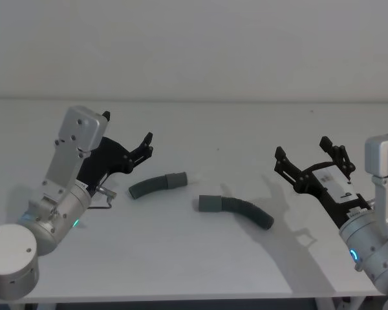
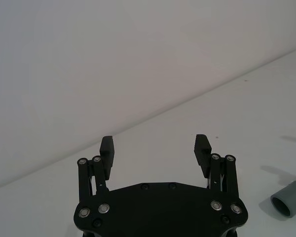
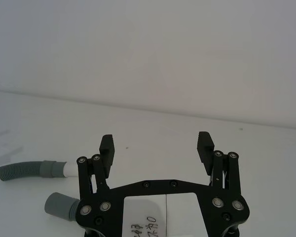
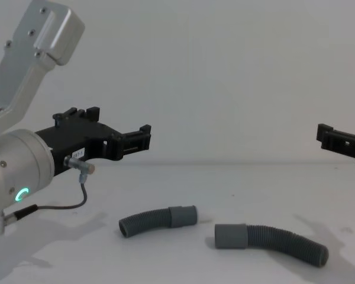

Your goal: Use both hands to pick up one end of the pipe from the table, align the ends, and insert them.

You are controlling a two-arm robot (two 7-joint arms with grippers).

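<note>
Two dark grey corrugated pieces of the pipe lie on the white table. The shorter piece has its smooth cuff pointing right; in the right wrist view that cuff shows a small white tip. The longer piece lies to its right, cuff facing left. The two ends are a short gap apart. My left gripper hovers open left of the shorter piece, holding nothing. My right gripper hovers open right of the longer piece, also holding nothing.
A thin grey cable loops down from the left wrist toward the table. A plain pale wall rises behind the table's far edge. Bare table surface surrounds both hose pieces.
</note>
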